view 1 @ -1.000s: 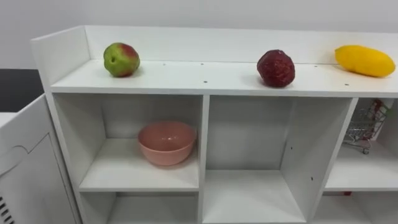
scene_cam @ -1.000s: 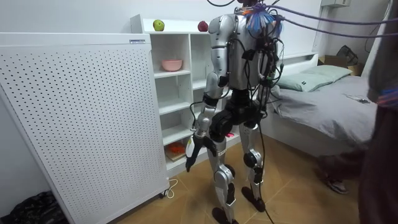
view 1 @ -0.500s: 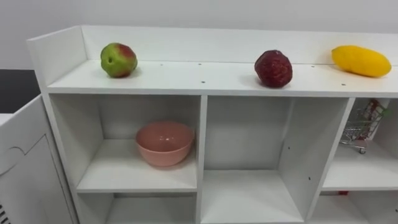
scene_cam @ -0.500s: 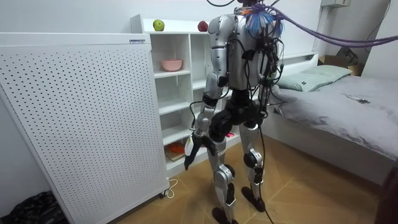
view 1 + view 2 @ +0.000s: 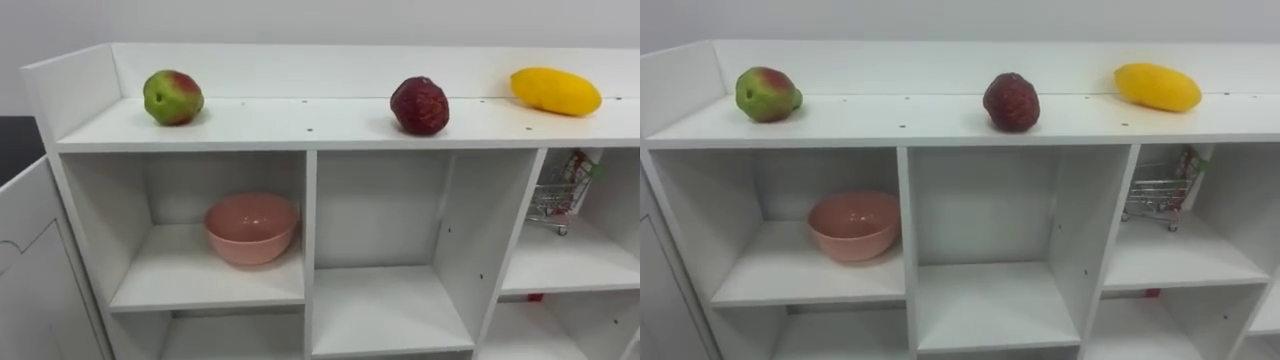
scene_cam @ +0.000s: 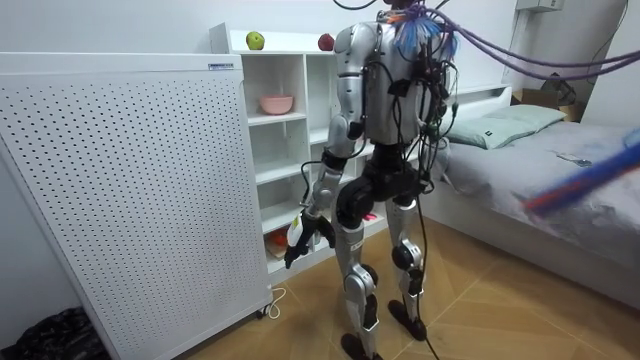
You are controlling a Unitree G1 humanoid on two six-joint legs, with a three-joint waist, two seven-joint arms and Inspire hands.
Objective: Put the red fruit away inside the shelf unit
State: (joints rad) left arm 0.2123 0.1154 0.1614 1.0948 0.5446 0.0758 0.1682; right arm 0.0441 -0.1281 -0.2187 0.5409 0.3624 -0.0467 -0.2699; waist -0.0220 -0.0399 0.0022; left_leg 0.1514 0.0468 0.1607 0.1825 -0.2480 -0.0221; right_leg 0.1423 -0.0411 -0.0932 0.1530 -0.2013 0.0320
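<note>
A white perforated panel [image 6: 130, 190] is standing on the wooden floor [image 6: 480, 315]; a grey-covered bed [image 6: 540, 175] is sitting at the room view's right.

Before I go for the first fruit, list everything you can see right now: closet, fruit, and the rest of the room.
closet: one, white, open compartments, straight ahead of the robot
apple: one, green and red, closet top, left
dark fruit: one, dark red, closet top, middle
yellow fruit: one, yellow, elongated, closet top, right
bowl: one, pink, upper left compartment
toy shopping cart: one, metal wire, upper right compartment
perforated panel: one, white, beside the closet on the room view's left
bed: one, grey cover, room view's right
left hand: one, dark, hanging low in front of the lower shelves
</note>
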